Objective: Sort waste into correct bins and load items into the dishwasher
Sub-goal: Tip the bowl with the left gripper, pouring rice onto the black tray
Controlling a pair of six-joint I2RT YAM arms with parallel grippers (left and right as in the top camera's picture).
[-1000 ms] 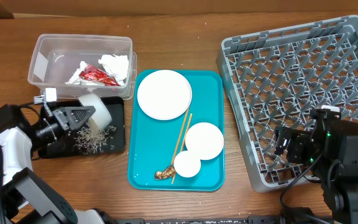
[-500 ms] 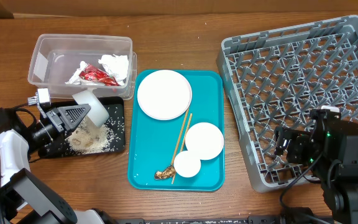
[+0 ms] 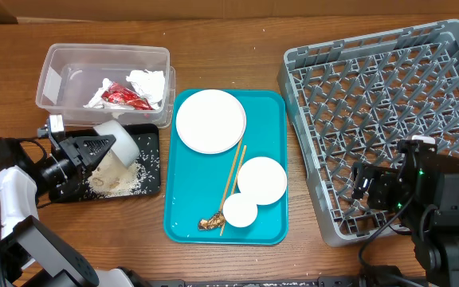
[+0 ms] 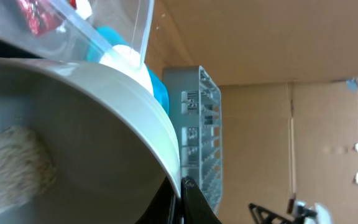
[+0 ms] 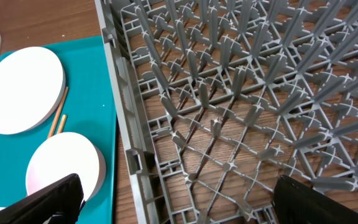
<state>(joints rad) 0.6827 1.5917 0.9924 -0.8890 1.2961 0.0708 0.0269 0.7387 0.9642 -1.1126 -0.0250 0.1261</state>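
Bowl (image 3: pixel 119 137) in your left gripper (image 3: pixel 94 149), clamped by its rim, hangs tilted over the black tray (image 3: pixel 151 134), with rice (image 3: pixel 116 180) heaped beneath. The dish rack (image 3: pixel 389 119) lies far to the right, under your wide-open right gripper (image 3: pixel 365 187). The teal tray (image 3: pixel 276 227) holds one large plate (image 3: pixel 210 119), one smaller plate (image 3: pixel 261 179), one cup (image 3: pixel 240 211), two chopsticks (image 3: pixel 233 179) and one brown scrap (image 3: pixel 211 222).

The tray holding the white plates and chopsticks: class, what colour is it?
The tray is teal, shown best in the overhead view.
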